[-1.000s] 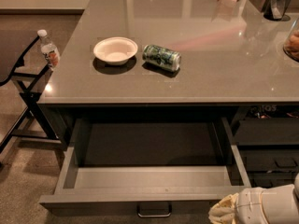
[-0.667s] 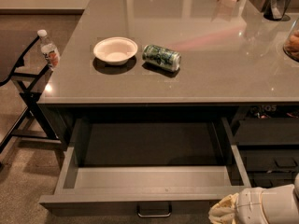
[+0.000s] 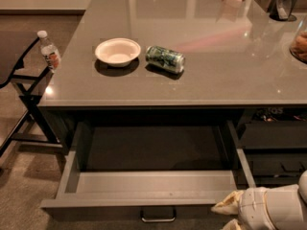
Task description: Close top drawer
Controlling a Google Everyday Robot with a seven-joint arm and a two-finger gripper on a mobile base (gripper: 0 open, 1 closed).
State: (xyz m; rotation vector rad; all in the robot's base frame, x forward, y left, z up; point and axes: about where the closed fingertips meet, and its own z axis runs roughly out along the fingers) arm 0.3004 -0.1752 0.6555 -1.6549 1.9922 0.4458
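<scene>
Far left, one clear plastic water bottle (image 3: 49, 51) stands upright on a dark frame. Up on the glossy grey countertop (image 3: 216, 80) there's one round white bowl (image 3: 117, 51), and just beside it one green can (image 3: 165, 59) lying on its side. Below, the top drawer (image 3: 144, 188) is pulled well out, pale grey inside, with one silver bar handle (image 3: 158, 217) centred. Lower right, the white, cream-tipped gripper (image 3: 229, 214) sits by the drawer front's right end, perhaps touching it. The gripper is open.
</scene>
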